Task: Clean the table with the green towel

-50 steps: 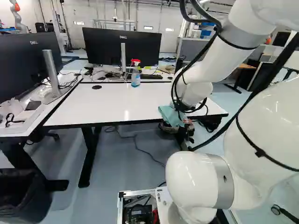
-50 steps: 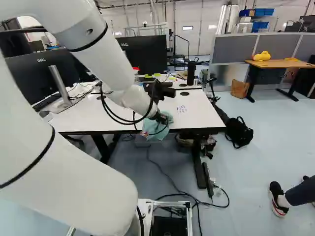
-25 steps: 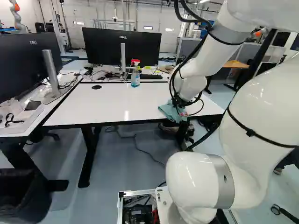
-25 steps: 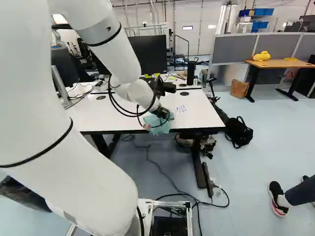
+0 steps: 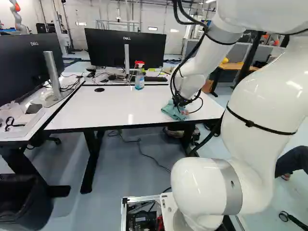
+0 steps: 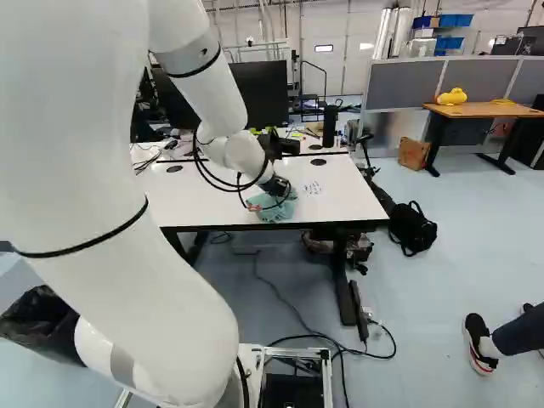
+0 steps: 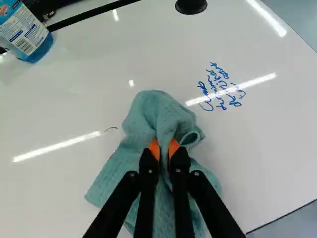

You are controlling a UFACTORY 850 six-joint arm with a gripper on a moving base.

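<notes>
Where the claw (image 6: 279, 186) pinches, the towel (image 7: 163, 111) bunches between fingers (image 7: 148, 166).

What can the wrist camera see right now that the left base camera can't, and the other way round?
Only the wrist view: the blue handwriting on the tabletop and a small dark mark beside the cloth.

Only the left base view: the arm's big white body and the black bin on the floor.

Both: the green towel, the white table it lies on, and the spray bottle with blue liquid.
</notes>
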